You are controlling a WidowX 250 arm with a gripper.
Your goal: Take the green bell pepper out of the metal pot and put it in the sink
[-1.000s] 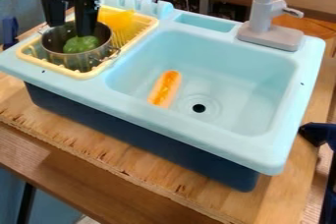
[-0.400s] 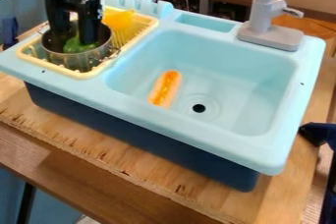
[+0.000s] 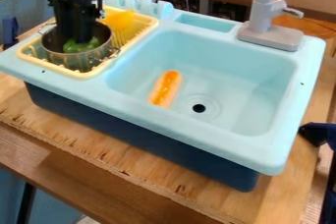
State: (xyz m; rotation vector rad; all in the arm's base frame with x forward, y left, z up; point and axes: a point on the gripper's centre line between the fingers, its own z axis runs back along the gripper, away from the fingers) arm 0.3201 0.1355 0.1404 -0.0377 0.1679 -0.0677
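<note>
Fingers that stood apart in the earlier frames have drawn together, and the gripper (image 3: 78, 39) has shifted slightly to the view's right, over the metal pot (image 3: 77, 60). The green vegetable (image 3: 91, 46) is inside the pot, low down under the claw, partly covered by it. The claw looks pressed together, with its tips down at the vegetable; whether they pinch it, I cannot tell. The vegetable looks rounded and lumpy (what shows of it, at least), so no clear long axis can be made out.

Around the pot runs the pale yellow dish rack (image 3: 85, 75), which holds it upright. One pot handle (image 3: 114, 52) points toward the basin. Beyond the pot, up and to the view's right, a bright yellow item (image 3: 118, 20) lies in the same rack.

To the view's right of the pot is the light blue sink basin (image 3: 242, 80). An orange and pale oblong piece (image 3: 165, 88) lies in it, long axis slanting, its far end leaning to the view's right, with the dark drain hole (image 3: 199, 108) near its closer end. Farther from the pot, behind the basin, stands the grey faucet (image 3: 264, 16).
</note>
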